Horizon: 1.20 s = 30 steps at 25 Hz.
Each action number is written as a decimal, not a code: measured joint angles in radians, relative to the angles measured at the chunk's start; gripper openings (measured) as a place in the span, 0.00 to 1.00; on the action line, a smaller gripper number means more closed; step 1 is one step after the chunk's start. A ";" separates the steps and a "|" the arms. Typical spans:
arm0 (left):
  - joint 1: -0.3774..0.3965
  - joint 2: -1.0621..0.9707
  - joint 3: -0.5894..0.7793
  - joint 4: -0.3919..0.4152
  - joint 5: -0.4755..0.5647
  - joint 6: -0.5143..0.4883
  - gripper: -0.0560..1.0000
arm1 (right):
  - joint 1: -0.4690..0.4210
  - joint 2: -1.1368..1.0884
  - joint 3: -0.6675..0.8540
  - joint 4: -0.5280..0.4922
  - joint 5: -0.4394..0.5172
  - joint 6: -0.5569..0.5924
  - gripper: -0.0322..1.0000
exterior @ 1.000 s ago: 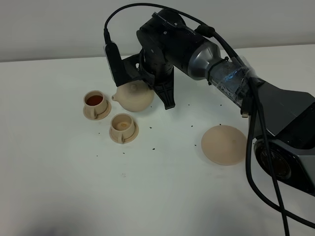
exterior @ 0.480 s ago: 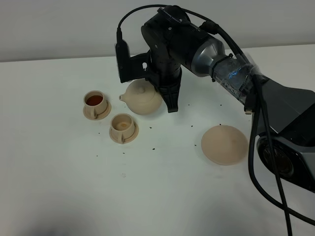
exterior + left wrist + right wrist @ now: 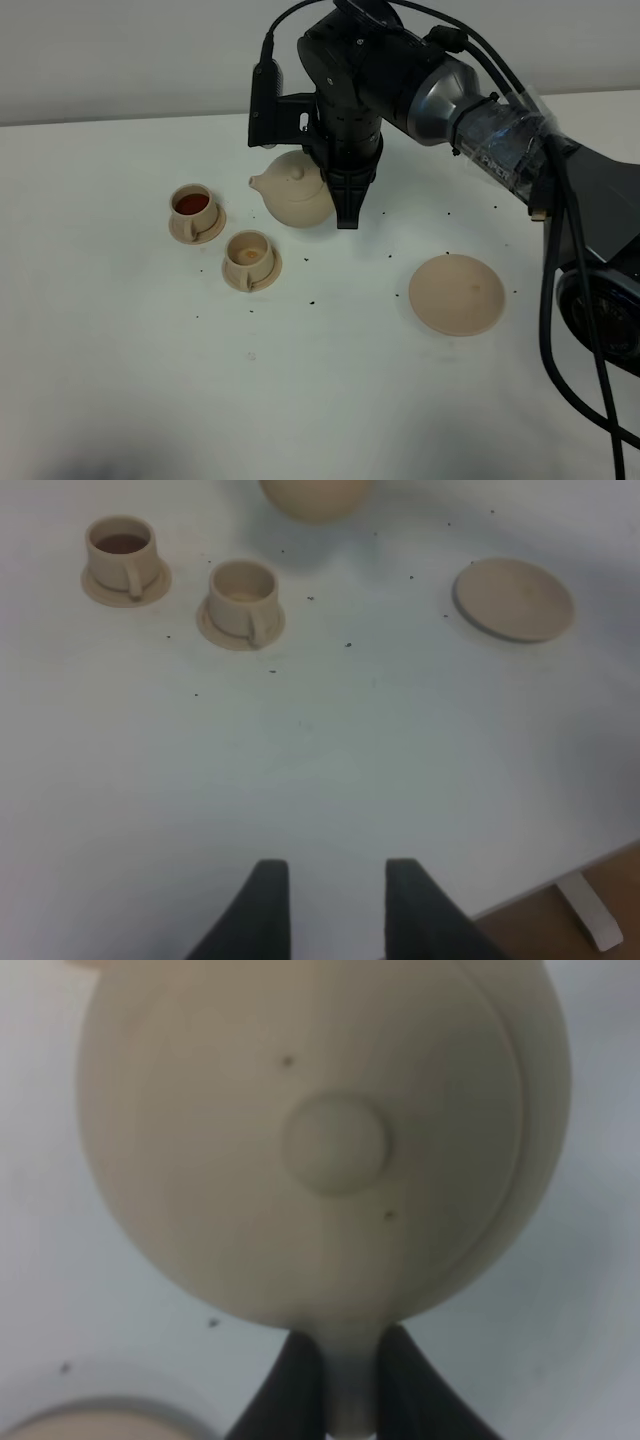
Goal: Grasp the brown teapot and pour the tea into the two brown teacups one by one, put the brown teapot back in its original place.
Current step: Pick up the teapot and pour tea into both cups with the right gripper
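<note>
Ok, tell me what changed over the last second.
The right gripper, shut on the handle of the brown teapot, carried it rightward, away from the cups, and tipped it back toward level from its spout-down tilt. Nothing was taken hold of or let go. The far teacup with tea in it, the near teacup and the large saucer stayed where they were.

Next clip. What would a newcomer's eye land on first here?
The big black right arm reaching across the middle, its right gripper shut on the handle of the brown teapot, whose spout is turned toward the cups. Next, the far-left teacup holding reddish-brown tea while the nearer teacup looks pale inside, and the wide saucer lying bare at right.
</note>
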 joint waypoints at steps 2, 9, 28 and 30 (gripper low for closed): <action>0.000 0.000 0.000 0.000 0.000 0.000 0.29 | -0.001 -0.023 0.035 0.002 0.003 0.029 0.14; 0.000 0.000 0.000 0.000 0.000 0.000 0.29 | -0.001 -0.062 0.121 0.031 0.001 0.104 0.14; 0.000 0.000 0.000 0.000 0.000 -0.001 0.29 | 0.019 -0.062 0.187 0.051 0.002 0.268 0.14; 0.000 0.000 0.000 0.000 0.000 -0.001 0.29 | 0.019 -0.061 0.187 0.050 0.001 0.272 0.14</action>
